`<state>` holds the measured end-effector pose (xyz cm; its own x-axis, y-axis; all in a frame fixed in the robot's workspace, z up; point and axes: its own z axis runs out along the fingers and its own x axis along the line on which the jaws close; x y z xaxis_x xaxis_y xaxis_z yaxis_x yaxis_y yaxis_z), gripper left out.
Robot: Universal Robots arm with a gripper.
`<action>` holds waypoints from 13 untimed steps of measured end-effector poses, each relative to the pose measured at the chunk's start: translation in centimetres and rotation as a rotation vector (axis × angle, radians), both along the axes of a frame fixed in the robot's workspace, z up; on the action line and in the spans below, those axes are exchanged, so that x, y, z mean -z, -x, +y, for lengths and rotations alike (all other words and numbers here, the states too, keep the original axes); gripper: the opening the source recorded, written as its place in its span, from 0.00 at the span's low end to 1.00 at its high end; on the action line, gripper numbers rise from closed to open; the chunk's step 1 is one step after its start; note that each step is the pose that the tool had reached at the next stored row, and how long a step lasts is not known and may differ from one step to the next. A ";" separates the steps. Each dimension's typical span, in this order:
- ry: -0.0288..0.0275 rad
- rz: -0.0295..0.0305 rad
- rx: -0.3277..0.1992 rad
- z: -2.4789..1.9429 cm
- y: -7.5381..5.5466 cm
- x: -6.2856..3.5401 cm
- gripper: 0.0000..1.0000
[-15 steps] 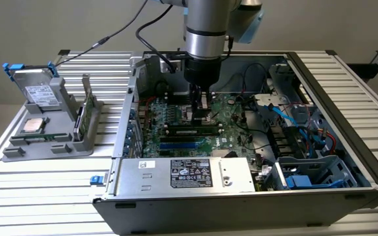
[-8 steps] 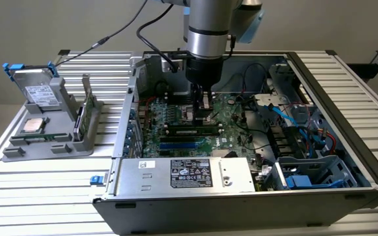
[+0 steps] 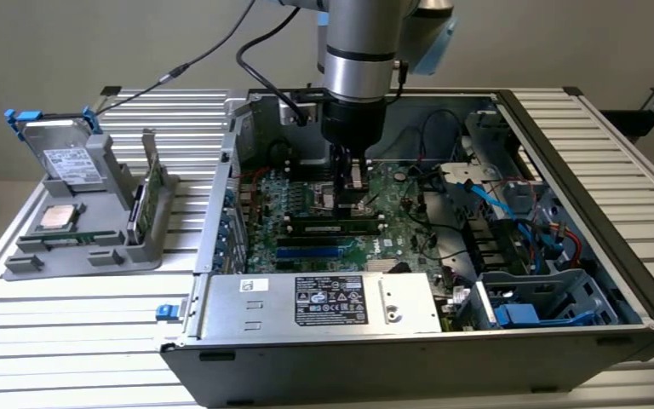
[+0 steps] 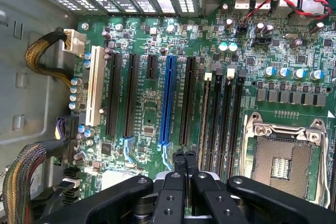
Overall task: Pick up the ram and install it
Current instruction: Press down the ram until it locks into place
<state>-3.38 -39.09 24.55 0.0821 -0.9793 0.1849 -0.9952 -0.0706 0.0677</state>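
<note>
Exterior view: open black and grey metal computer case (image 3: 418, 358) lying on its side on a ribbed aluminium tabletop (image 3: 65, 341), filling the centre and right of the frame. Silver-and-black robot arm (image 3: 356, 51) coming down from the top centre into the case, above the green motherboard (image 3: 304, 200). Jaws at the arm's tip, closed tight together, nothing seen between them, poised just over the middle of the board.

Slim, long green ram stick with dark chips (image 3: 329, 227) standing on edge in a black slot, directly below the jaws in the frame and close to them; contact between the two impossible to tell. Blue slots just beneath it in the frame. Silver power supply box with a black label (image 3: 327, 302) at the lower centre. Blue and red cables (image 3: 531, 226) tangled at the right of the case.

At the left of the frame, well apart from the case, a grey plastic holder (image 3: 71, 256) on the tabletop, carrying a silver hard drive (image 3: 71, 162) at its upper end, a square silver processor chip (image 3: 54, 219) lower down, and a second slim green board (image 3: 140, 209) standing upright along its right side.

Wrist view: jaws shut at the bottom centre, pointing at long black slots (image 4: 226, 119) beside a long blue slot (image 4: 168, 100) and an empty silver processor socket (image 4: 283, 156) at the lower right.
</note>
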 end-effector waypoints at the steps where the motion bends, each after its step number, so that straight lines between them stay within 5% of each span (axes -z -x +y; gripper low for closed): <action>1: 0.0000 0.0001 0.000 0.00 0.0 0.00 0.10; 3: -0.0006 0.0001 0.000 -0.05 0.0 0.00 0.10; 7: -0.0102 -0.0006 0.000 -0.64 0.0 0.00 0.10; 13: -0.0122 -0.0011 0.056 -0.70 0.0 0.00 0.10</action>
<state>-3.41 -39.79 24.55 0.0271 -0.9845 0.1730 -0.9977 -0.0159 0.0661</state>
